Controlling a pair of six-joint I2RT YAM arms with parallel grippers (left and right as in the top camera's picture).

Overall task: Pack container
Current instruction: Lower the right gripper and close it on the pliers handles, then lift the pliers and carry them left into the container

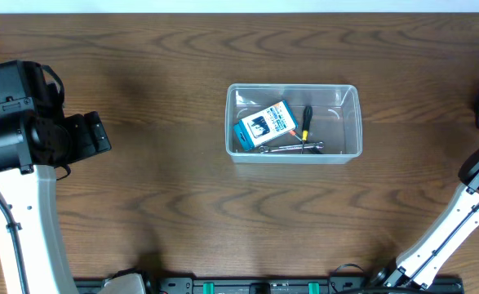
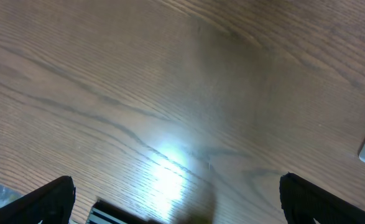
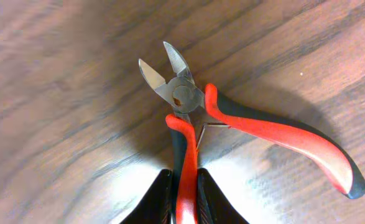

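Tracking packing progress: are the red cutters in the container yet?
No, the right claw grips the cutters over the table, outside the container.

Left arm (image 1: pixel 28 220): white flat-sided link, thin black cable (image 1: pixel 2 214) along its edge.
Left wrist housing (image 1: pixel 19 122): black, blocky, cable loop on top.
Left fingers (image 2: pixel 51 198): matte black, angular tips.
Right arm (image 1: pixel 455 233): white link, black joint.
Right fingers (image 3: pixel 159 202): black, rounded tips.
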